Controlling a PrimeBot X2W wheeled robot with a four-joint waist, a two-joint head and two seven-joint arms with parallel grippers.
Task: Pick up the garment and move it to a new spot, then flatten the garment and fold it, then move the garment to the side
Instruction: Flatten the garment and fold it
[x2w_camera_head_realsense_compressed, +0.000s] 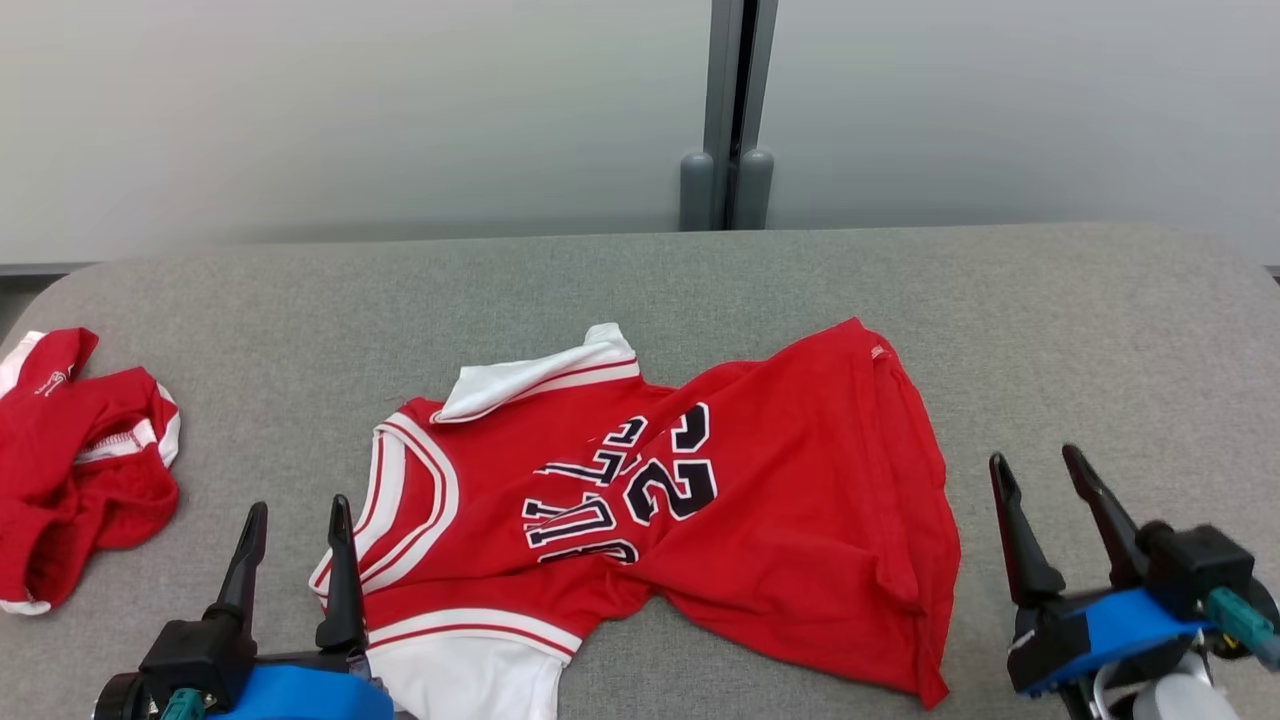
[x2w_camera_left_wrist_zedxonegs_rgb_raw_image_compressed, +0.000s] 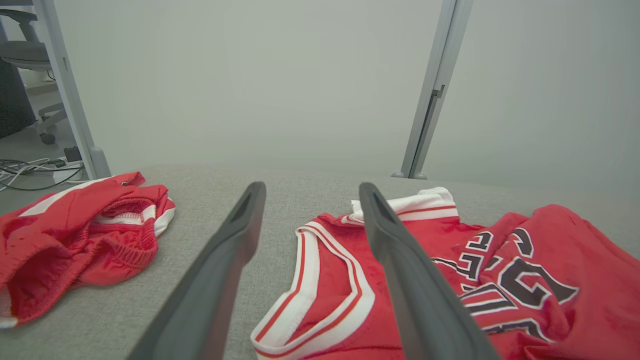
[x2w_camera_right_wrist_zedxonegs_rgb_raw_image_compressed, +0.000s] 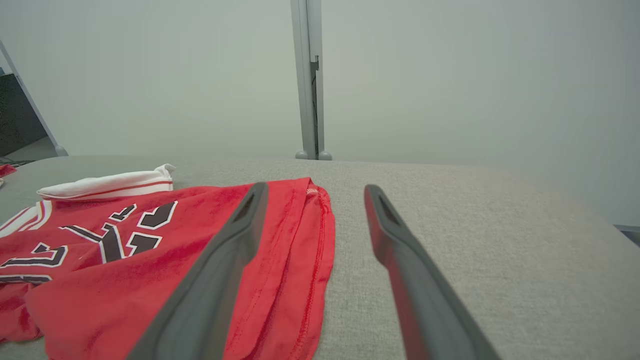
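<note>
Trouble foreseen: found the jersey (x2w_camera_head_realsense_compressed: 780, 500) rumpled on the worktop (x2w_camera_head_realsense_compressed: 900, 290) between left gripper (x2w_camera_head_realsense_compressed: 299, 502) and right gripper (x2w_camera_head_realsense_compressed: 1032, 453), both spread wide and empty; feared a one-layer pinch bunching it worse.

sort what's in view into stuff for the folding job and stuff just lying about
For the job:
- red basketball jersey, rumpled mid-table
- grey padded tabletop, where it lies

Just lying about:
- crumpled red shorts at the left edge, probably not part of the job
- partition post behind the table
- office chair and floor cables
</note>
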